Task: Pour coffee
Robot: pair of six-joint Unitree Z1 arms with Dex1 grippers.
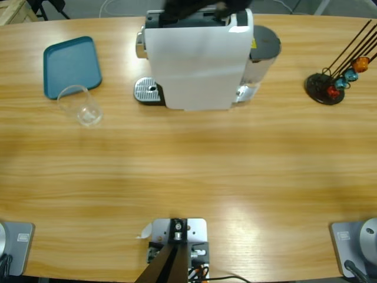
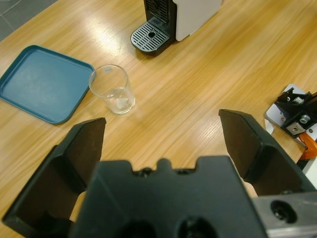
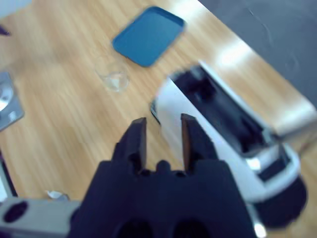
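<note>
Clear glass (image 1: 82, 106) empty, upper left near blue tray (image 1: 70, 65), not under machine (image 1: 197, 59) spout; left gripper (image 2: 163, 144) spread wide facing glass, right gripper (image 3: 161, 139) slightly apart

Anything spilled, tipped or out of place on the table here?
Nothing stands out. The glass stands upright and dry-looking beside the blue tray, the coffee machine is upright, and no liquid shows on the table.
</note>
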